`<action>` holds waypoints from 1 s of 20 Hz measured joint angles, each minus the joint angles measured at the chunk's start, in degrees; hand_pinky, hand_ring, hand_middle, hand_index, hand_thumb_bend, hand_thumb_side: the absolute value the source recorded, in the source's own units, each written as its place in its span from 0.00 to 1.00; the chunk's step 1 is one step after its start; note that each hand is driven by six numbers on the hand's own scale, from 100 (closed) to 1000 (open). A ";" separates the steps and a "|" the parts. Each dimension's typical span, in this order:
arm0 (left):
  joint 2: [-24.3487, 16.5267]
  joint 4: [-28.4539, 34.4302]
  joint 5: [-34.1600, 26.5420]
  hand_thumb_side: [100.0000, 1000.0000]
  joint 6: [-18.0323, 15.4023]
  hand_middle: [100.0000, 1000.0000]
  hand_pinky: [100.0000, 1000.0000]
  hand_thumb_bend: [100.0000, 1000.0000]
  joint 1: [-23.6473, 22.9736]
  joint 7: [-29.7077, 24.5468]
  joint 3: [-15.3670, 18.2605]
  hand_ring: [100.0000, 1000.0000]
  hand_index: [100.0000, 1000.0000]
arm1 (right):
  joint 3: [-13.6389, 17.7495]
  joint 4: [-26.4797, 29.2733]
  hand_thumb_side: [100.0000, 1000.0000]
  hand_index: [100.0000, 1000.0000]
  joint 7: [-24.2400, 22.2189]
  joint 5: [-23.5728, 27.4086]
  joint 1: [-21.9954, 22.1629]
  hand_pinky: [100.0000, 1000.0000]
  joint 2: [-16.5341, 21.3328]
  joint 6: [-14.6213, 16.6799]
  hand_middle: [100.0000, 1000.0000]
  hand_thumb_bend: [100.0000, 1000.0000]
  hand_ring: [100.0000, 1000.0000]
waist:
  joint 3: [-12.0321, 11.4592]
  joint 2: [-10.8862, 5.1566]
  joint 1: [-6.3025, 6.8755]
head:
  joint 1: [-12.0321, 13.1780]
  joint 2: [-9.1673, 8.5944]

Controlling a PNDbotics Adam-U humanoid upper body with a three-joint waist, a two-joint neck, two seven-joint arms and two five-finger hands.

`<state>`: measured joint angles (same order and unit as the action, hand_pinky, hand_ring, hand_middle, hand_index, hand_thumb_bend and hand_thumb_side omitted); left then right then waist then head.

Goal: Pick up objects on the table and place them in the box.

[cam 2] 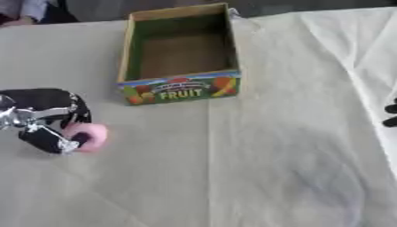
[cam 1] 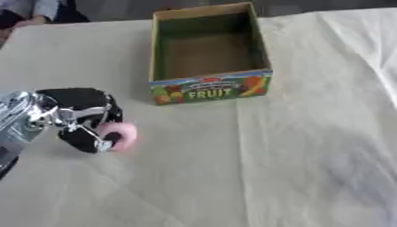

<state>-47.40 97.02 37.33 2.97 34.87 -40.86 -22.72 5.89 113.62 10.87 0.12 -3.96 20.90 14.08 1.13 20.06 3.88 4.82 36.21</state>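
box (cam 1: 209, 88), front panel printed with the word "FRUIT"

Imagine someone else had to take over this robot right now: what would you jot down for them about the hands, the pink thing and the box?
Left hand: at the table's left side, fingers curled round the pink object, low over the tablecloth; I cannot tell whether it is lifted yet.
Right hand: only dark fingertips show at the right edge of the right eye view; open or shut cannot be told.
Box: the "FRUIT" carton stands open at the far middle of the table, and looks empty.
Done: the pink object is grasped.
Left: carry it up and to the right, and drop it in the box.
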 measured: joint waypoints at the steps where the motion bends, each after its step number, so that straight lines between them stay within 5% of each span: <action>1: 0.00 0.00 -0.36 0.19 0.07 0.41 0.21 0.00 0.00 0.66 0.00 0.38 0.53 | 0.00 0.00 1.00 0.78 -0.03 0.01 0.00 0.44 -0.02 -0.03 0.54 0.00 0.56 | 0.00 0.00 0.01 | 0.00 0.00; 20: -0.47 2.47 -5.94 0.31 -0.06 0.22 0.00 0.00 0.54 18.83 1.49 0.21 0.21 | 0.01 0.00 1.00 0.78 -0.48 0.47 0.43 0.45 -0.48 -0.72 0.54 0.00 0.56 | -0.04 0.00 0.25 | 0.01 -0.02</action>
<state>-47.87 99.50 31.38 2.91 35.41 -22.03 -21.23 5.89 113.62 10.39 0.58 -3.53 20.42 13.36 1.10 20.06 4.12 4.84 36.19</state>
